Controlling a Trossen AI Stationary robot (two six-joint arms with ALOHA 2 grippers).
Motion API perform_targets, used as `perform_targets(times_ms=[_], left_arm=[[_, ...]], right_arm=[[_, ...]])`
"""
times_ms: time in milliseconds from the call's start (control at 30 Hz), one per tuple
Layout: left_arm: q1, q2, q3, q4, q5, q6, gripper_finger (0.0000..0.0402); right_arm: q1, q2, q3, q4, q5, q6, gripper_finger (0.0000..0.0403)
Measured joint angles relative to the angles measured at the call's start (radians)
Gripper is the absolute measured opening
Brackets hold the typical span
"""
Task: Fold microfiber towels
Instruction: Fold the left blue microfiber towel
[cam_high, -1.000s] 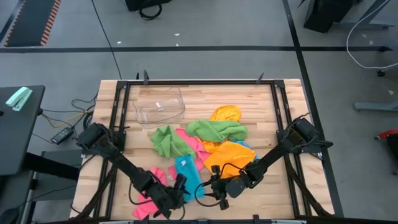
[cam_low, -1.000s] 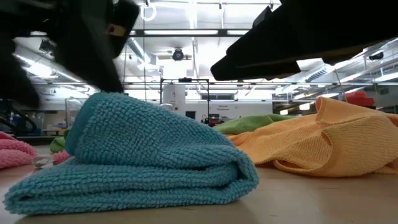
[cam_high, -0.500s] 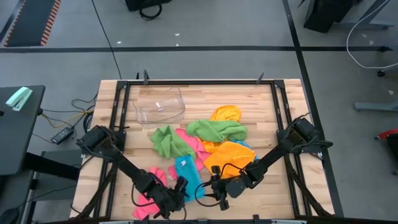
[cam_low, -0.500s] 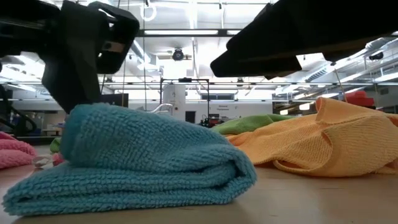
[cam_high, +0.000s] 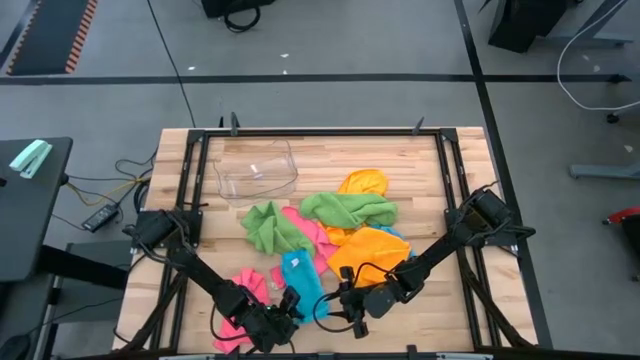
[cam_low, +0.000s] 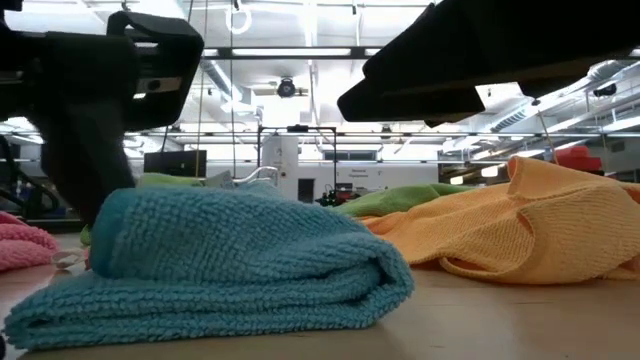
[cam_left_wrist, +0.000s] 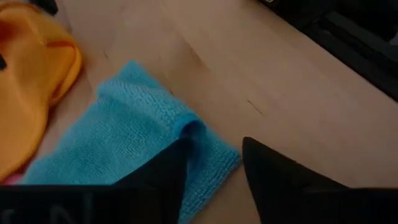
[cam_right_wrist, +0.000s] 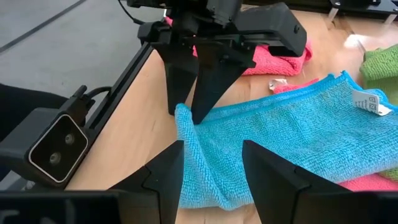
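A sky-blue towel (cam_high: 300, 275) lies folded over on the table near its front edge; it also shows in the low view as the blue towel (cam_low: 230, 260). My left gripper (cam_right_wrist: 188, 117) is open, with its tips down at the towel's near-left end; it is the left gripper (cam_high: 288, 305) in the high view. My right gripper (cam_high: 345, 300) stands open just right of the towel. It hovers above the towel (cam_right_wrist: 280, 137) and touches nothing. My left gripper comes at the blue towel slanting down from above. A raised ridge of the upper layer's edge (cam_right_wrist: 182, 113) stands between its fingers, against one fingertip (cam_left_wrist: 177, 155). Whether the other finger touches, I cannot tell. The towel rests flat on the table.
A pink towel (cam_high: 238, 295) lies left of the blue one. Green towels (cam_high: 345, 208), more pink and orange towels (cam_high: 368, 250) are heaped mid-table. A clear plastic tub (cam_high: 256, 168) stands at the far left. Dark frame rails (cam_high: 190, 200) run along the table's sides.
My left gripper has sunk and gone a little toward the table's left, onto the blue towel's end. The towel's upper layer, which stood up high at that end, now lies lower and flatter; the lower layer has stayed in place.
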Motion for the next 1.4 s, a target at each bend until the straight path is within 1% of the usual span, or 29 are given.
perform_targets(times_ms=[167, 267, 333, 500, 700, 833, 967, 1067, 1133, 1233, 1400], left_arm=[[0.001, 0.002, -0.001, -0.015, -0.020, -0.098, 0.0080], [0.002, 0.002, -0.002, -0.021, -0.038, -0.125, 0.0032], [0.002, 0.002, -0.002, -0.021, -0.036, -0.144, 0.0014], [-0.003, 0.002, -0.003, 0.008, -0.009, -0.213, 0.0014], [-0.064, 0.002, -0.003, 0.093, -0.002, -0.265, 0.0012], [-0.109, 0.002, -0.003, 0.092, -0.008, -0.301, 0.0021], [-0.129, 0.002, -0.003, 0.092, -0.018, -0.321, 0.0011], [-0.131, 0.002, -0.003, 0.091, -0.019, -0.351, 0.0011], [-0.130, 0.002, -0.003, 0.087, -0.020, -0.384, 0.0017], [-0.129, 0.002, -0.003, 0.083, -0.022, -0.423, 0.0025], [-0.129, 0.002, -0.003, 0.081, -0.027, -0.518, 0.0012]], right_arm=[[-0.010, 0.000, 0.000, 0.010, 0.000, 0.014, 0.0172], [-0.009, 0.000, 0.000, 0.037, 0.000, 0.009, 0.0172], [-0.009, 0.000, 0.000, 0.038, 0.000, 0.008, 0.0172], [-0.006, 0.000, 0.000, 0.037, 0.000, 0.018, 0.0172], [0.003, 0.000, 0.000, 0.066, 0.000, 0.019, 0.0172], [0.001, 0.001, 0.000, 0.081, -0.001, 0.010, 0.0172], [-0.021, 0.034, 0.002, 0.149, -0.004, -0.016, 0.0172], [-0.044, 0.081, 0.036, 0.161, -0.012, -0.029, 0.0172], [-0.060, 0.117, 0.074, 0.159, -0.012, -0.039, 0.0172], [-0.083, 0.156, 0.133, 0.119, -0.035, -0.061, 0.0172], [-0.113, 0.167, 0.183, 0.039, -0.053, -0.097, 0.0172]])
